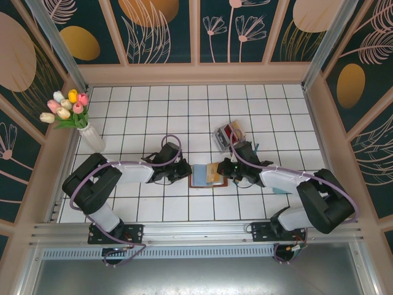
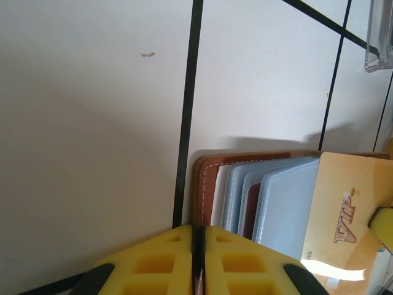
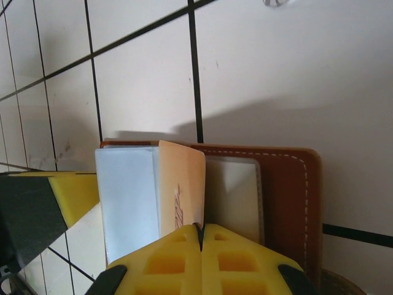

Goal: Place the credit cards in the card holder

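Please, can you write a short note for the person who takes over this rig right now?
Grippers: the left gripper is slightly open at the edge of the holder; whether it grips is unclear. The right gripper is shut on the tan card, over the holder's pockets.
Done: the holder lies open.
Left: seat the tan card, then the cards in the box.

Brown card holder (image 3: 287,196) with white stitching, tan card (image 2: 350,184), pale blue pockets (image 2: 282,203); white table (image 2: 92,153), black grid lines
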Motion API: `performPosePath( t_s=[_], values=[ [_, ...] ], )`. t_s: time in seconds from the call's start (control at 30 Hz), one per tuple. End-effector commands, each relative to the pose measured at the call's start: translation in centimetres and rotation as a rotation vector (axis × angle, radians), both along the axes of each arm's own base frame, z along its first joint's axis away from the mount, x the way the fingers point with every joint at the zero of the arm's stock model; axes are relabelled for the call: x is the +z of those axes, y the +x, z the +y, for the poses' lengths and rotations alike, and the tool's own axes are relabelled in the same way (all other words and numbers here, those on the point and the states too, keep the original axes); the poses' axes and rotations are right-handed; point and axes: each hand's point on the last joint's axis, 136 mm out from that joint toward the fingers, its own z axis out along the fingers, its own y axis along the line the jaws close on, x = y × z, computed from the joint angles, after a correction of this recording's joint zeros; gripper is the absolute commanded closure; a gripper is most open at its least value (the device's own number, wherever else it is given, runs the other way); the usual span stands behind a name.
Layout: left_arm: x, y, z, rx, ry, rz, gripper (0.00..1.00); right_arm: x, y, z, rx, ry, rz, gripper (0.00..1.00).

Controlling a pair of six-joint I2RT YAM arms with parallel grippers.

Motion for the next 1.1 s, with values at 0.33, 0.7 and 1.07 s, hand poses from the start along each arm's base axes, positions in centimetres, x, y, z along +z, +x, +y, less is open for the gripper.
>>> performPosePath(
  t_s=[0.33,0.7,1.07],
  values=[
    [-1.4,-0.7,-0.1,-0.013,0.035,0.041,0.88,-0.6,-2.0,1.5,0.1,0.069,0.039,1.0],
    [-1.3,-0.7,-0.3,-0.014,0.037,0.038,0.89,-0.9,-2.4,-0.4,0.109,0.018,0.066,1.0],
    [-1.1,-0.7,-0.7,-0.021,0.026,0.037,0.89,-1.9,-2.4,2.1,0.177,0.07,0.108,1.0]
  ],
)
